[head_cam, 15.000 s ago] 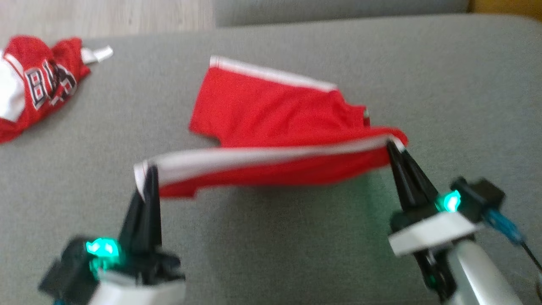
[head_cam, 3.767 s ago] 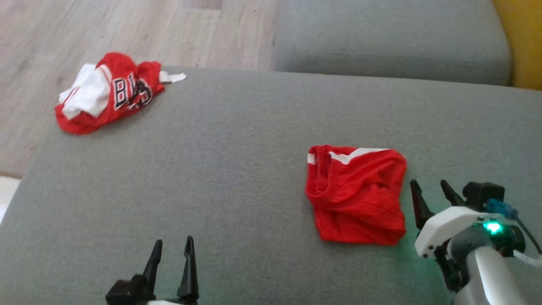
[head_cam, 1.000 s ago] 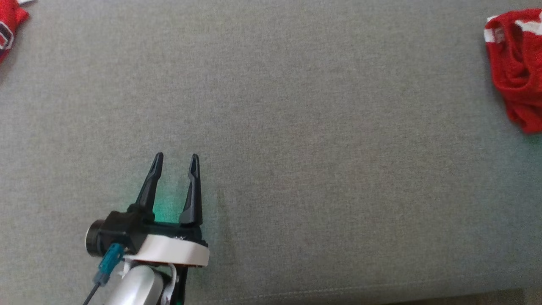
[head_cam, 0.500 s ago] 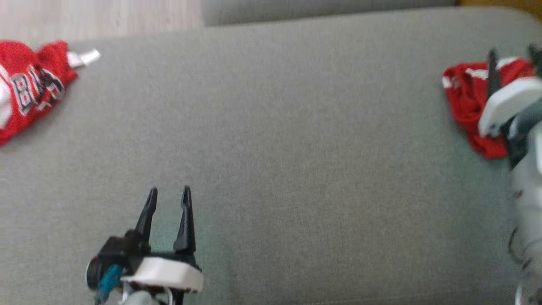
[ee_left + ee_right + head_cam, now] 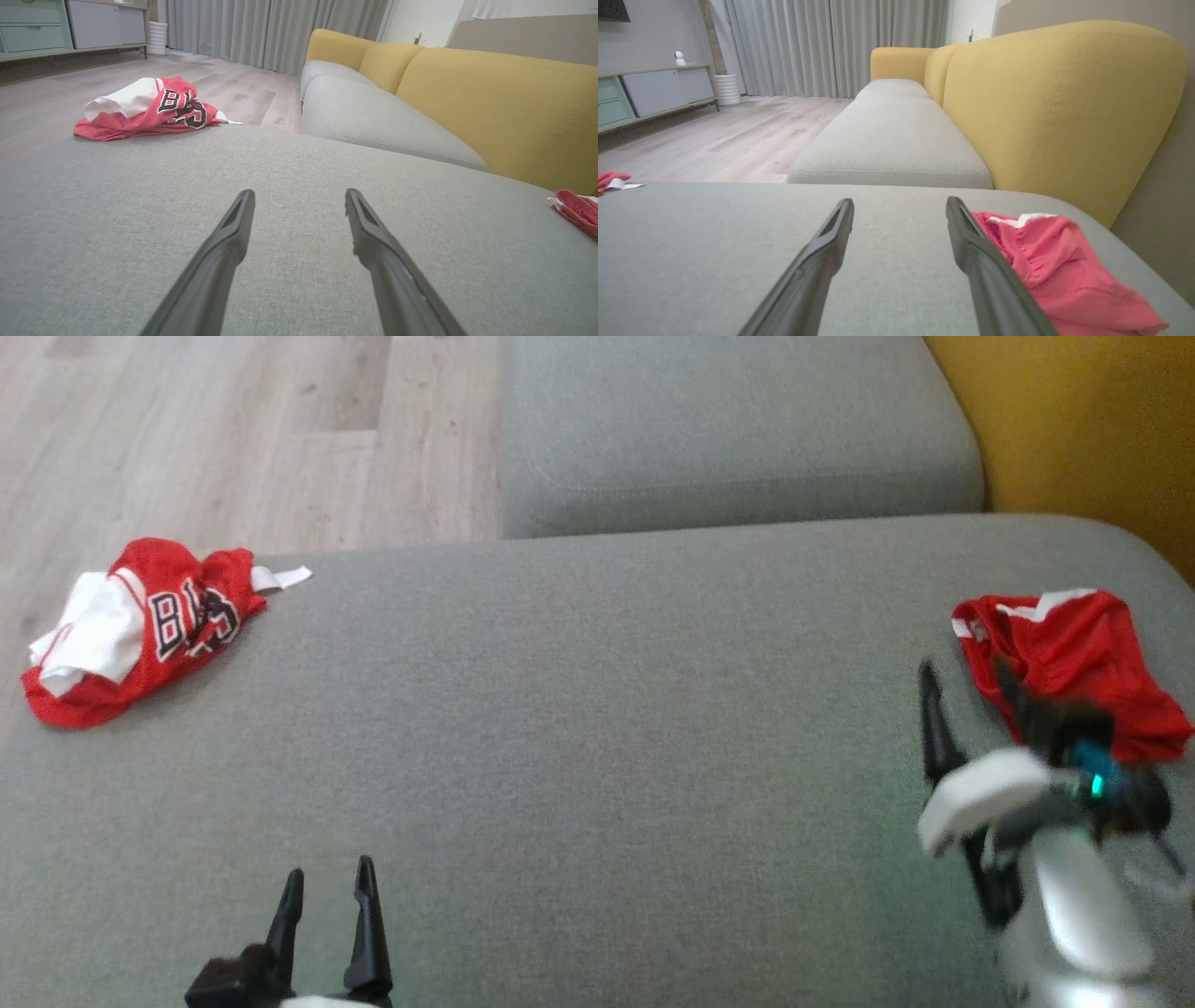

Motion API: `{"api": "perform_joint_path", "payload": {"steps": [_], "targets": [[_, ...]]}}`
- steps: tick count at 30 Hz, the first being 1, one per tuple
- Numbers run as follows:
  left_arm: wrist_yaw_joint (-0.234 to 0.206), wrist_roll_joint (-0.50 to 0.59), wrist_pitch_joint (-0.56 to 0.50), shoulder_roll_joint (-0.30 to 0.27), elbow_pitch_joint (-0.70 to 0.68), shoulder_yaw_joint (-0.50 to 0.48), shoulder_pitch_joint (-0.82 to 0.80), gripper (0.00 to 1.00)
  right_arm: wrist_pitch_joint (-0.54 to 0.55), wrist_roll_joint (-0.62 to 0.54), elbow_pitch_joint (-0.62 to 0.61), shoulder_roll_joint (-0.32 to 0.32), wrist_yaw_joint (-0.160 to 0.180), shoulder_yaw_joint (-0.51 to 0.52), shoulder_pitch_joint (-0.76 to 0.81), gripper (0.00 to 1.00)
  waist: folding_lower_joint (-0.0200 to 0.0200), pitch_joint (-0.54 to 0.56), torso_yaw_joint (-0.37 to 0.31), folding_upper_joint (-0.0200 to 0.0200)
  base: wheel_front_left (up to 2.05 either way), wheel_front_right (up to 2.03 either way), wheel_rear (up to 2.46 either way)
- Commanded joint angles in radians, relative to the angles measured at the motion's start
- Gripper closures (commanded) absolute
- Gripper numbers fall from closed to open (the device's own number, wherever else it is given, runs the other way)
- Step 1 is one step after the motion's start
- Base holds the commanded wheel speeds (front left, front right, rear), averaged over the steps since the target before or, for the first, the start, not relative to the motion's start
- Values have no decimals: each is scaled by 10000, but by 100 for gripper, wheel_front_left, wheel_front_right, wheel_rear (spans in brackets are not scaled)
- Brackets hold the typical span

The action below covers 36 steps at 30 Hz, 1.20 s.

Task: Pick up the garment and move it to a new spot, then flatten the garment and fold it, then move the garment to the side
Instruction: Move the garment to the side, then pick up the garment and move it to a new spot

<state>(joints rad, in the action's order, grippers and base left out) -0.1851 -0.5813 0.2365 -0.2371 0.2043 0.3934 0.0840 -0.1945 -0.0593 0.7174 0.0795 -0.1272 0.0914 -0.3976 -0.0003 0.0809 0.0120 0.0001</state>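
The garment (image 5: 1074,663), a folded bundle of red shorts, lies near the right edge of the big grey seat cushion (image 5: 579,709), close under the yellow backrest (image 5: 1074,429). It is roughly square, a little longer on a slant from far-left to near-right in the head view. The end with the white trim points away from the robot, toward the second grey cushion (image 5: 728,429). The right claw (image 5: 963,670) is spread wide and grips nothing. In the right wrist view its right finger (image 5: 985,261) runs along the near-left edge of the red cloth (image 5: 1064,280); whether it touches the fabric cannot be told. Its other finger (image 5: 817,261) is over bare cushion. The left claw (image 5: 330,868) is also released and empty, low at the near edge of the cushion and well apart from the shorts, its fingers pointing across the grey fabric toward the far side. A crumpled red and white jersey (image 5: 140,625) with black lettering sits at the far left corner of the cushion, beside the wooden floor (image 5: 233,429).
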Motion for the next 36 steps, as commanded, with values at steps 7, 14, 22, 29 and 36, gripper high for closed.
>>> {"api": "perform_joint_path", "payload": {"steps": [7, 14, 22, 29, 36], "targets": [[-46, -79, 158, -60, -148, -372, -123, 0, -115, 1205, -2710, -285, -35, -838, 2525, 0, 3, 362, 351, -1, 0, 0, 0], [-17, -90, 171, 24, 95, -241, 82, 0, 78, 1961, -4318, -290, -35, -1184, 4350, 0, 3, 488, 437, -1, 0, 0, 0], [89, -20, 165, 87, 458, 6, -21, 0, 335, 2158, -4793, -291, -35, -1270, 4873, 0, 3, 458, 513, -1, 0, 0, 0], [147, 0, 166, 61, 543, 93, -157, 0, 420, 2110, -4838, -292, -35, -1222, 4935, 0, 3, 398, 560, -1, 0, 0, 0], [139, 21, 134, -15, 510, 146, -226, 0, 525, 1990, -4770, -292, -35, -1182, 5040, 0, 3, 422, 741, -1, 0, 0, 0]]}}
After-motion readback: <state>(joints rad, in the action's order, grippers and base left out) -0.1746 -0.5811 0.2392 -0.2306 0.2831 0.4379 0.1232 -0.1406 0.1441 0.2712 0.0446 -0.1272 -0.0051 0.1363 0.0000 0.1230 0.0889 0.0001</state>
